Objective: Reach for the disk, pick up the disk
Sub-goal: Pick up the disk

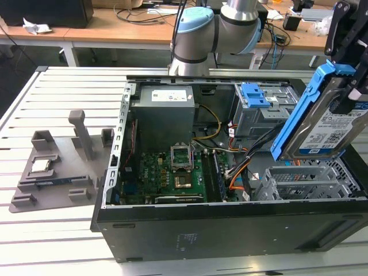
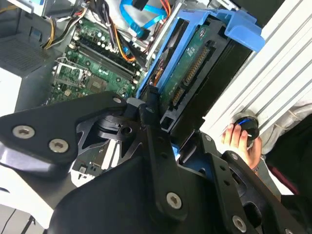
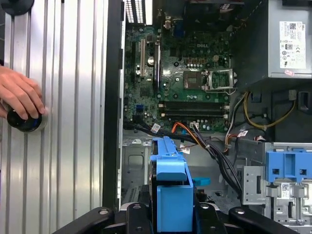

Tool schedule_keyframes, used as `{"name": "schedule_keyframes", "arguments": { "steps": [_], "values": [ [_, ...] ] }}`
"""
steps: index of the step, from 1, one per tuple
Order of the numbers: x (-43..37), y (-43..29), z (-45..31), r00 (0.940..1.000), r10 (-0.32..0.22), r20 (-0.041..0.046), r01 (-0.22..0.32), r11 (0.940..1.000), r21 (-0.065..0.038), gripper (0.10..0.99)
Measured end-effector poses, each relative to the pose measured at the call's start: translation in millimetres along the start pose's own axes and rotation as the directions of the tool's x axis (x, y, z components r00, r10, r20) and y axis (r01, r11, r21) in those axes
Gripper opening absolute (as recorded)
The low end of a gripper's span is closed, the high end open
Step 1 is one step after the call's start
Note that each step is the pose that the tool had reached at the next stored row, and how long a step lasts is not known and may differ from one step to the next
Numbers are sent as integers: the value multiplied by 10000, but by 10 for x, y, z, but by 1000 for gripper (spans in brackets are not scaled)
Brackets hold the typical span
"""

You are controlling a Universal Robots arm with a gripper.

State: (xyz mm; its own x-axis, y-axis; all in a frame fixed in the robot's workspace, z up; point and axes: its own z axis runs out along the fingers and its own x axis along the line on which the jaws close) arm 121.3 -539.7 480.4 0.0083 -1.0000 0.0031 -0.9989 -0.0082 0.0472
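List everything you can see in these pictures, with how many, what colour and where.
disk: one, silver-grey in a blue frame, tilted and lifted above the case at the exterior view's right, held in the gripper
computer case: one, black, open, on the slatted table
motherboard: one, green, inside the case
power supply: one, grey, inside the case
drive cage: one, grey with a blue bracket, inside the case
cables: several, black, orange and yellow, inside the case
fixture tray: one, grey, on the table at the exterior view's left
slatted table: one, light grey, under everything
person's hand: one, on a black knob on the table
gripper: one, black, closed on the disk
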Motion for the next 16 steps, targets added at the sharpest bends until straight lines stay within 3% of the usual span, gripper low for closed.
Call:
{"name": "schedule_keyframes", "arguments": {
  "steps": [10, 13, 16],
  "values": [
    [170, -175, 159, 9999, 159, 23, -159, 9999, -2, 365],
    [190, -238, 183, 9998, 220, 28, -220, 9998, -7, 365],
    [190, -239, 182, 9997, 223, 25, -223, 9998, -7, 365]
  ]
}}
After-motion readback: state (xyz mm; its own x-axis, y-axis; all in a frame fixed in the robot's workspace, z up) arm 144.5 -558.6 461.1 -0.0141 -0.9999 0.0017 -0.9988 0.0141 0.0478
